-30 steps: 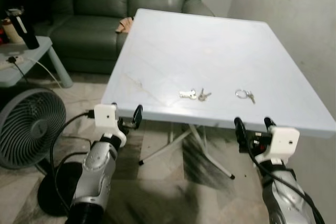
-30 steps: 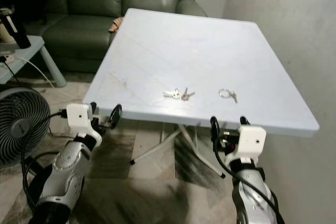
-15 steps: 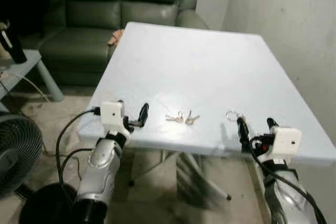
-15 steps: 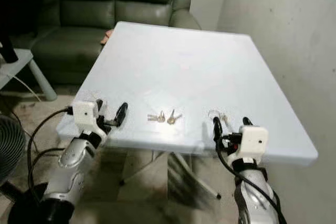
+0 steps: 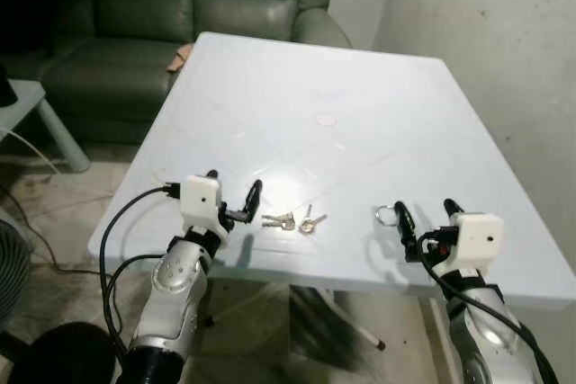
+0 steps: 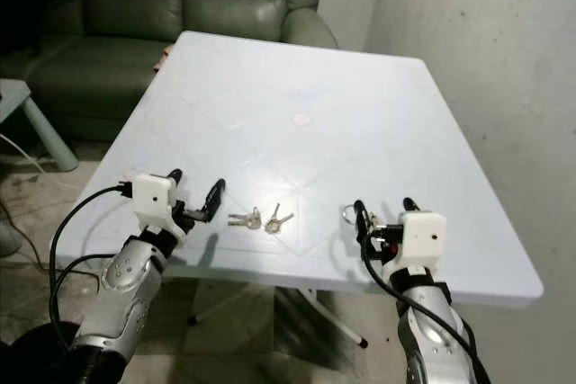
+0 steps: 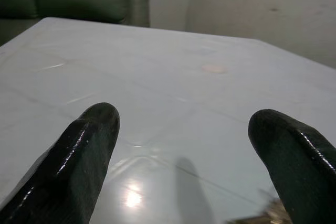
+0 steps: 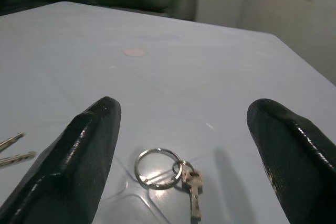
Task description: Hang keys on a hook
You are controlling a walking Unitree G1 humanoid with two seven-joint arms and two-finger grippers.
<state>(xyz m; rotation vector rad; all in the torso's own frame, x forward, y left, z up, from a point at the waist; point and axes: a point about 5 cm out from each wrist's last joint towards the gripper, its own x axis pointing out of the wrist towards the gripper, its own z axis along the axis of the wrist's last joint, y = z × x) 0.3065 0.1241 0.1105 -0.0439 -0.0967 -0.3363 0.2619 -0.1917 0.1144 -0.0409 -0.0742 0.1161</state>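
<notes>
A metal key ring with one key (image 5: 385,215) lies near the front edge of the white table (image 5: 315,69). My right gripper (image 5: 424,208) is open just short of it, low over the table. In the right wrist view the ring (image 8: 157,167) and its key (image 8: 193,195) lie on the table between and ahead of the black fingers (image 8: 79,150). Two small bunches of keys (image 5: 292,221) lie to the left. My left gripper (image 5: 234,183) is open beside them, fingers spread and empty, hovering over the tabletop (image 7: 173,103).
A dark green sofa (image 5: 180,6) stands behind the table and a bare wall (image 5: 504,42) runs along its right side. A small round pinkish spot (image 5: 326,119) marks the table's middle. A low side table (image 5: 27,101) and cables (image 5: 27,222) are at the left.
The camera has come closer to the table. Both grippers, earlier at the table's front edge, now reach over it near the keys. Both stayed open.
</notes>
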